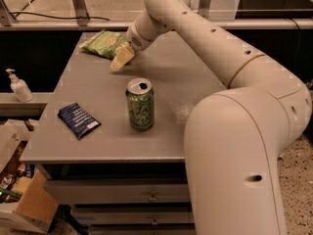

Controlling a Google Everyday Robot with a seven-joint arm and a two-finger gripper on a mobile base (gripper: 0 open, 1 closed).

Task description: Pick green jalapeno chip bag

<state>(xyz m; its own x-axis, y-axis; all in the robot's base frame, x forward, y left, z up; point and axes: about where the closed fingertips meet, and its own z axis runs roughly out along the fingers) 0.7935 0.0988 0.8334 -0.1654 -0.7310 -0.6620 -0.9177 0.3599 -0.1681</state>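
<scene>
- The robot arm [234, 131], thick and cream-coloured, rises to the right of the green soda can [141, 105]. It bends over behind the can and reaches down toward the far left.
- The table [98, 141] is a grey flat top that carries the can near its middle. Shut drawers [122, 192] sit under its front edge, below the can.
- A cardboard box [29, 204] stands open on the floor, well down and to the left of the can, off the table. A few small mixed things lie in and around it, and I cannot tell what they are.
- The green jalapeno chip bag [103, 43] lies flat on the table, well behind the can and a little to its left, close to the far edge. It is crinkly and light green, with pale lettering.
- A small dark blue packet [78, 120] lies flat to the left of the can and slightly nearer the front, apart from it.
- The can itself stands upright. Its top shows a dark mouth by the tab, and what it holds cannot be seen.
- The tool [121, 60] is behind the can and slightly to its left, pointing down at the table. It is just beside the near right corner of the bag. I cannot tell whether it touches the bag; it is still wide open, and nothing is seen in its grip.
- A white pump bottle [18, 86] stands far left of the can, on a ledge off the table.
</scene>
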